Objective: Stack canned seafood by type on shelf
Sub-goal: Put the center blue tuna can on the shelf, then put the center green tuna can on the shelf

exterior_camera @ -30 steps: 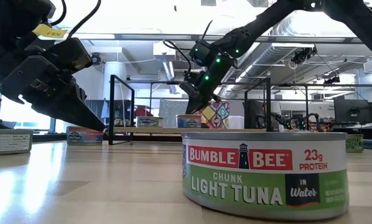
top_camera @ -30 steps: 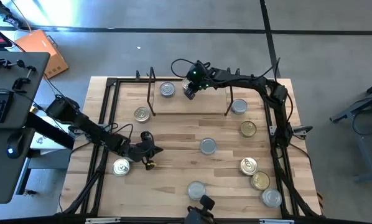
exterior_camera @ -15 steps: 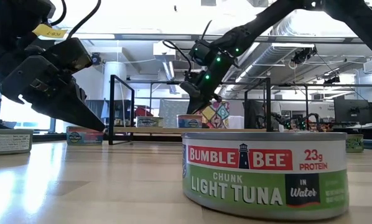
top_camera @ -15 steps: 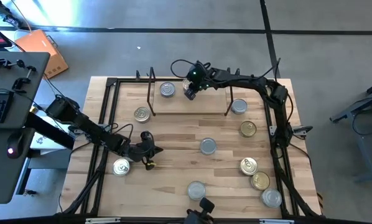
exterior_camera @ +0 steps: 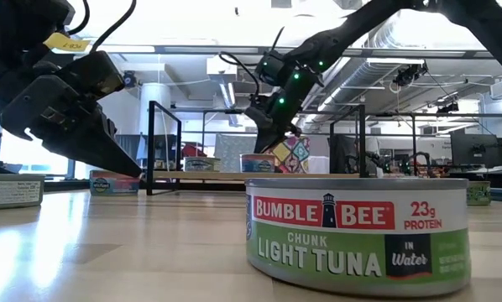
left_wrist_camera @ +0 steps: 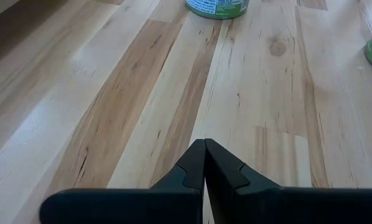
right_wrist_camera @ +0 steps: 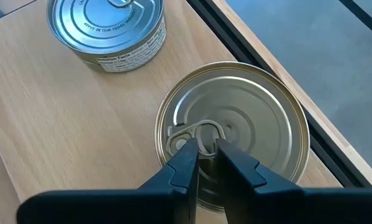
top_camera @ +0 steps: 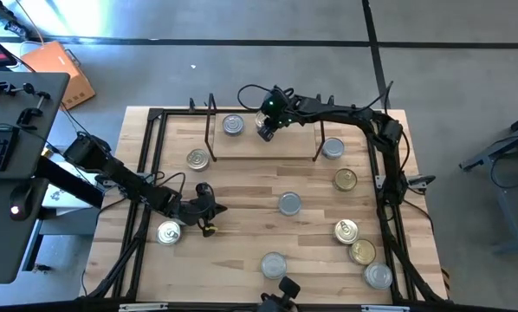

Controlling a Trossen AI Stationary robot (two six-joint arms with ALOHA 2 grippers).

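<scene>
The right hand [right_wrist_camera: 201, 163] pinches the ring pull of a round gold-toned tin [right_wrist_camera: 232, 127] over the low light-wood shelf [top_camera: 263, 149]; the left hand [left_wrist_camera: 204, 163] rests closed, empty.

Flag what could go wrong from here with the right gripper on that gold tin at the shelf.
1. The right gripper pinches only the gold tin's ring pull; the tab may bend or slip, tilting or dropping the tin.
2. The gold tin sits right at the shelf edge; a nudge could tip it off.
3. The silver tin stands close by; a sideways move could knock it.
</scene>
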